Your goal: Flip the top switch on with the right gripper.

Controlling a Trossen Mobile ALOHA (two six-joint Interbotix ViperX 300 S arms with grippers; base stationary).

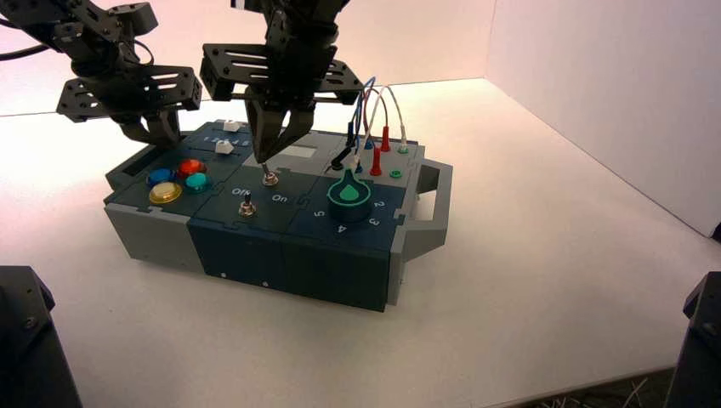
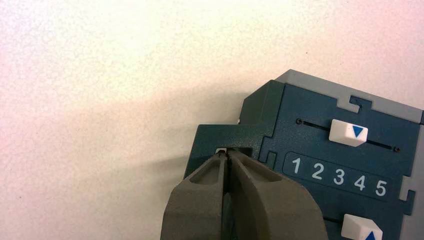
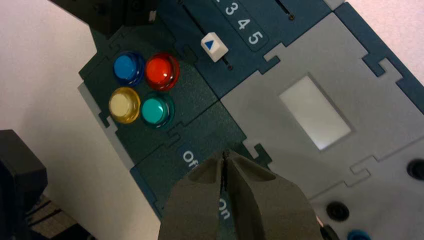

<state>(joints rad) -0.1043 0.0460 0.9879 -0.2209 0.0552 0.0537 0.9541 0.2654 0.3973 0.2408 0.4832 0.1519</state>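
High view showed the right gripper point(image 1: 274, 157) in the upper centre of the frame, its wide slotted black crossplate above two tapered fingers that pointed down and met at their tips, clenched on nothing. Those tips hung just above the top switch point(image 1: 269, 178), a tiny silver toggle on a silver nut, set in the dark blue panel at the middle of the box point(image 1: 255, 255). Below it in the frame stood the second toggle point(image 1: 246, 206), with a darker lever.

The box was a blocky shape of interlocking grey and blue plates on the pale matte desk point(image 1: 544, 280). Four glossy domed buttons point(image 1: 178, 178) clustered at its left, a teal pointer knob point(image 1: 349, 192) sat right of centre, and thin looping wires point(image 1: 374, 110) rose behind the knob.

Right wrist view showed the same fingers point(image 3: 200, 200) pressed together over the white lettering, hiding the switch.

The left gripper point(image 1: 157, 127) hung in the upper left of the high view, over the box's corner; left wrist view showed its matte grey fingers point(image 2: 200, 200) clenched too, beside a white block slider point(image 2: 348, 133).
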